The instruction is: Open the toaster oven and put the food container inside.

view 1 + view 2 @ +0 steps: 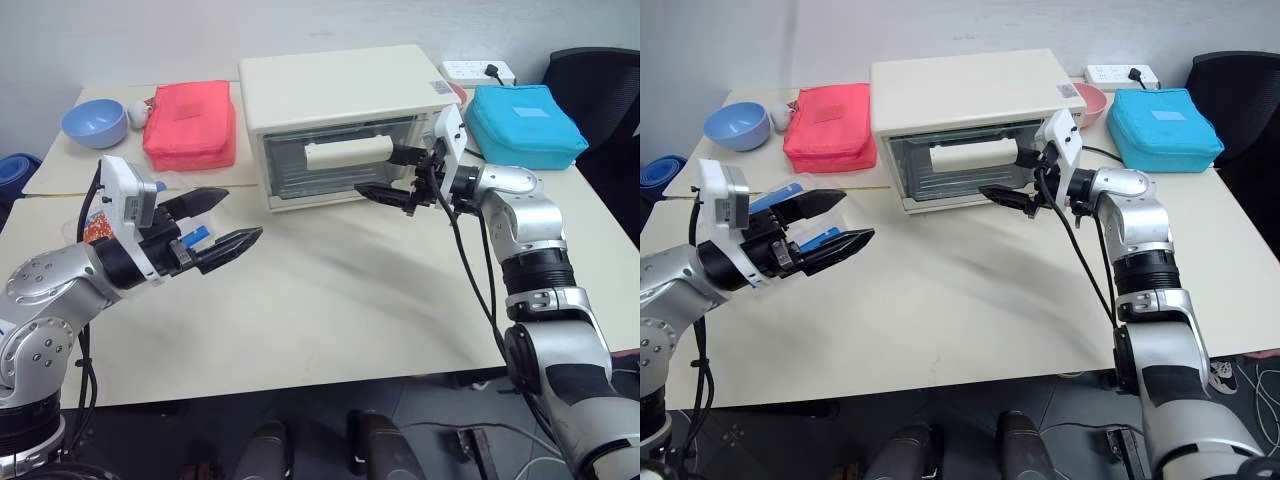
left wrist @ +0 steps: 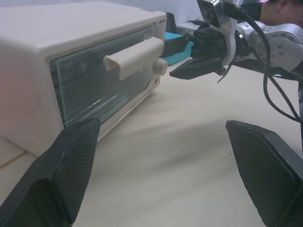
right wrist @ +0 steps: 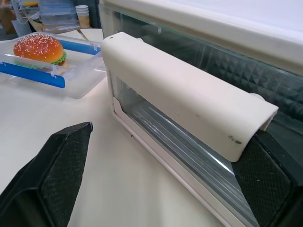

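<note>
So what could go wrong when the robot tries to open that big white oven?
The right gripper is open at one end of the cream-white toaster oven's cream bar handle, not its middle, so a pull there might slip off or drag the oven sideways.

The clear plastic food container with blue clips lies on the table to the left of the oven, so the door shouldn't hit it when it drops open.

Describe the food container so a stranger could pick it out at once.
Start at the cream toaster oven at the table's far edge, then come toward the robot's left, behind the left gripper. There lies the food container, a clear shallow box holding a sesame-bun burger. Its blue side clips distinguish it from the red pouch and blue bowl.
</note>
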